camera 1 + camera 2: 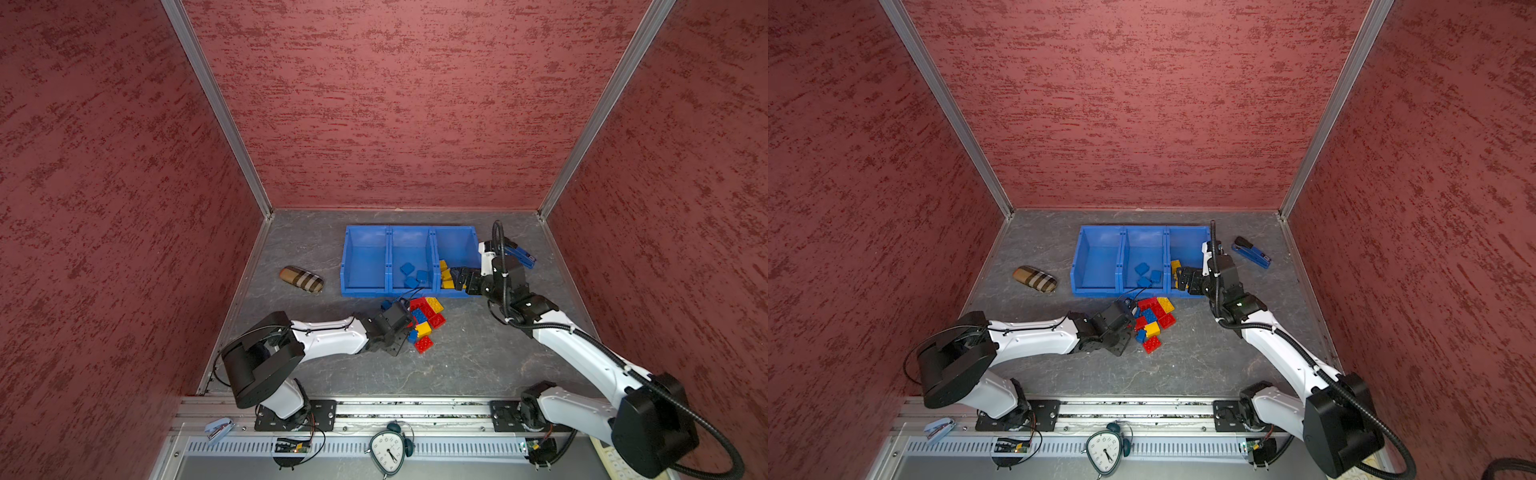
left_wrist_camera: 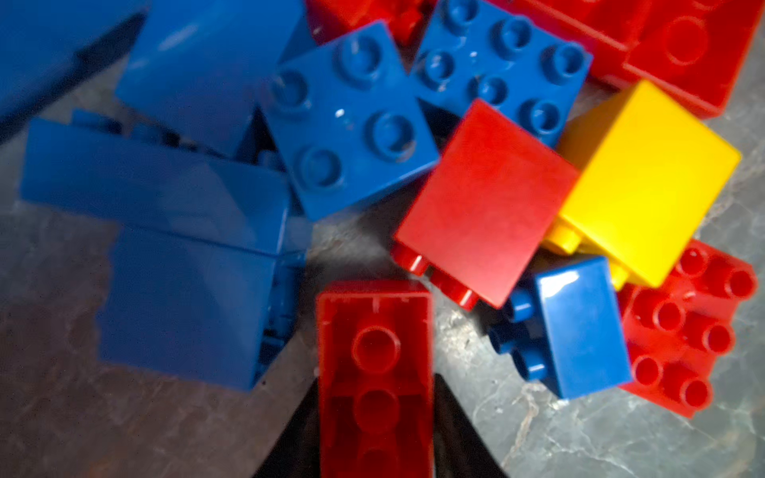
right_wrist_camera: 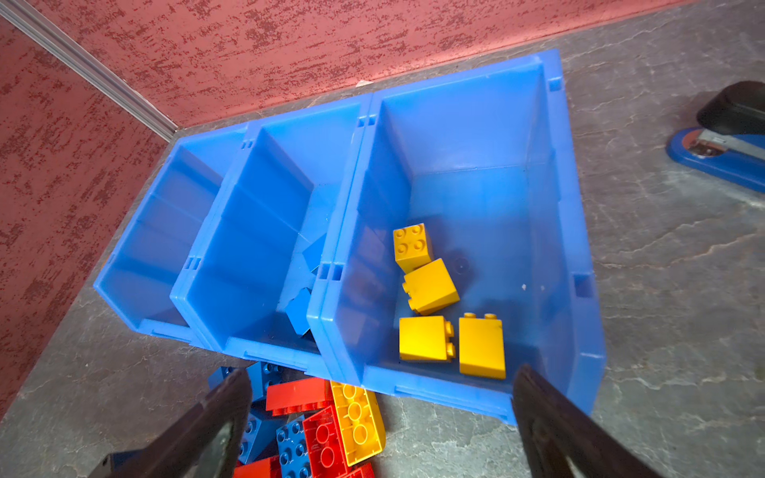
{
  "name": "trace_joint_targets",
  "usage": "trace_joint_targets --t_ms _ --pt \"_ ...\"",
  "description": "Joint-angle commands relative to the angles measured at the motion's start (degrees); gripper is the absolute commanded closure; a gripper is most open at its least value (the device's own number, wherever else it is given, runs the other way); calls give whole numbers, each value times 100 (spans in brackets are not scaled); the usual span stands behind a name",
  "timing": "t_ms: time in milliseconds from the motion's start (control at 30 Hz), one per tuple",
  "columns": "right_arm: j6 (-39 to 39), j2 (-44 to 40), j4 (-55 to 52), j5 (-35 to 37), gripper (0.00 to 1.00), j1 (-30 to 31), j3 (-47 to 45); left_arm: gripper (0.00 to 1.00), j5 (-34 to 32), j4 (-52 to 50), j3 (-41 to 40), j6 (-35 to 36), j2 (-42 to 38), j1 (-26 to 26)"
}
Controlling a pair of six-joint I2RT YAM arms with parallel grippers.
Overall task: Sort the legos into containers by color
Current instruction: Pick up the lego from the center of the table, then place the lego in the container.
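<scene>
The legos (image 1: 428,320) lie in a mixed red, blue and yellow pile just in front of the containers (image 1: 388,232), three joined blue bins. My left gripper (image 2: 374,389) is down in the pile's left side, shut on a red rectangular brick (image 2: 374,331) whose hollow underside faces the camera. The middle bin holds three blue bricks (image 1: 411,274). Several yellow bricks (image 3: 430,285) lie in the right bin (image 3: 579,248). My right gripper (image 3: 381,376) hangs open above that bin's near wall, holding nothing.
A checked glasses case (image 1: 301,279) lies left of the bins. A blue-black stapler (image 1: 1252,251) sits right of them, behind the right arm. A clock (image 1: 390,451) and a small stapler (image 1: 218,428) rest on the front rail. Red walls enclose three sides.
</scene>
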Motion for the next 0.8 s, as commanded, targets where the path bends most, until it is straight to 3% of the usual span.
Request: trace_joint_targets --t_ms 0,133,233,300,367,433,500,600,767 --pt "72 -58 222 297 1 -8 56 74 -181 -246 1 -94 -74 -29" --pt "-4 -124 257 406 1 -11 43 85 -491 -604 -23 -234 -491 -218" --pt "-31 -165 292 428 1 -7 51 87 -590 -983 65 -372 -1106 -304" --pt "-40 -177 325 444 1 -8 52 90 -537 -1156 150 -449 -1571 -242" --pt "-44 -186 368 472 1 -7 45 100 -497 -1249 217 -472 -2005 -106" --pt "-44 -195 430 498 1 -11 48 100 -546 -1354 312 -436 -2393 78" --pt "-57 -204 492 490 1 -8 54 100 -694 -1497 484 -416 -2713 406" --pt "-46 -204 535 471 1 -10 64 100 -432 -1609 846 -521 -2872 1286" --pt "88 -221 595 440 1 -9 12 100 -75 -1749 1663 -750 -2274 2348"
